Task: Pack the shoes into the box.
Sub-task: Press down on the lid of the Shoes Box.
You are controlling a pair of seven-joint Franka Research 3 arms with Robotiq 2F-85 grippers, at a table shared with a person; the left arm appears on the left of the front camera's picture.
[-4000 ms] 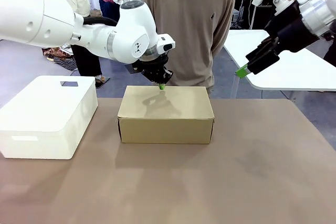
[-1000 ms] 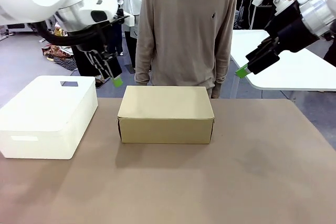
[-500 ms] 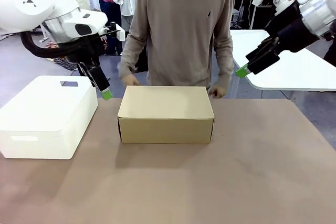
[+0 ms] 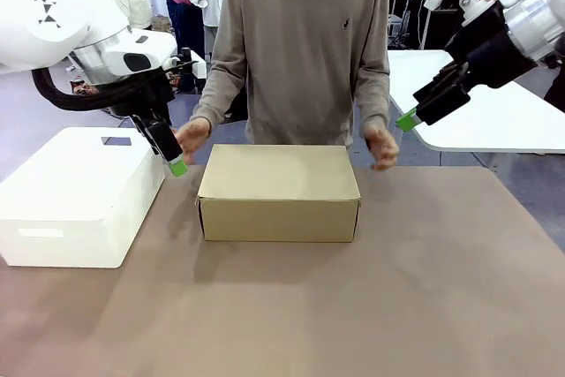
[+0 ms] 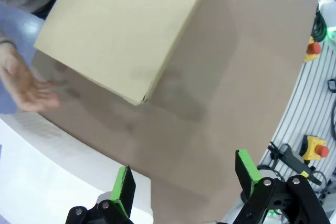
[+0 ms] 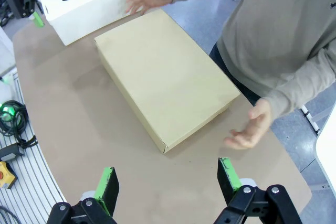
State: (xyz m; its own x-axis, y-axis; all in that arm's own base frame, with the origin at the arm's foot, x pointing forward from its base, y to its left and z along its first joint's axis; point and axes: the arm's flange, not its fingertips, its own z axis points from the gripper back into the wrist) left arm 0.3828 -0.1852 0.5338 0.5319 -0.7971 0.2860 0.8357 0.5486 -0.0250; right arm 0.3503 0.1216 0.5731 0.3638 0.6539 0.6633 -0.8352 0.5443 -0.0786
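Note:
The brown cardboard box (image 4: 278, 187) stands in the middle of the table with its flap lid down. The shoes are out of view. My left gripper (image 4: 175, 163) hangs open and empty just left of the box, between it and the white box. In the left wrist view its green pads (image 5: 124, 184) frame the box's corner (image 5: 126, 30). My right gripper (image 4: 408, 118) is raised at the far right, open and empty; from there it looks down on the box (image 6: 165, 77). The person's hands (image 4: 190, 137) (image 4: 382, 146) hover at the box's two ends.
A large white plastic box (image 4: 79, 196) with its lid on sits at the table's left, close to my left gripper. The person stands at the far edge behind the box. A white table (image 4: 494, 121) stands beyond the right corner. Bare tabletop (image 4: 353, 306) lies in front.
My left arm swung left off the box top and rose beside the white box, its jaws opening. The person's hands came forward to both ends of the box. The right arm stayed still.

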